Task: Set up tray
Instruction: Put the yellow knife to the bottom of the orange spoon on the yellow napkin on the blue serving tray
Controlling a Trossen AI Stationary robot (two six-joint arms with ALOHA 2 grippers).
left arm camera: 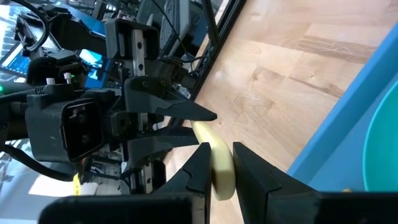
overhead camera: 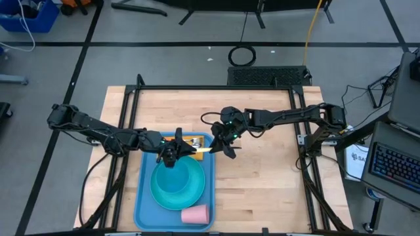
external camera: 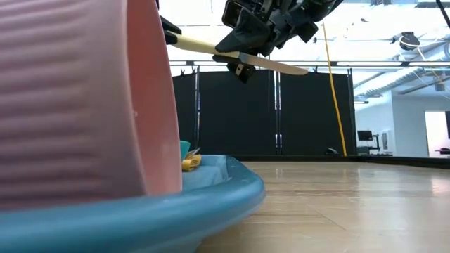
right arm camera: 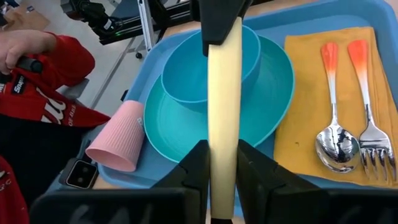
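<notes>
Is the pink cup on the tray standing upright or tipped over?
Tipped over. The pink cup lies on its side on the tray, beside the turquoise plate; the high view shows its length lying flat.

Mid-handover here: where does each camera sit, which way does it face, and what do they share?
High: overhead, facing down on the tray, both arms.
Low: table height behind the pink cup, facing the room; arms overhead.
Left wrist: behind the left gripper, facing the right arm.
Right wrist: behind the right gripper, over the dishes.
Shared: the cream knife, gripped by both arms.
</notes>
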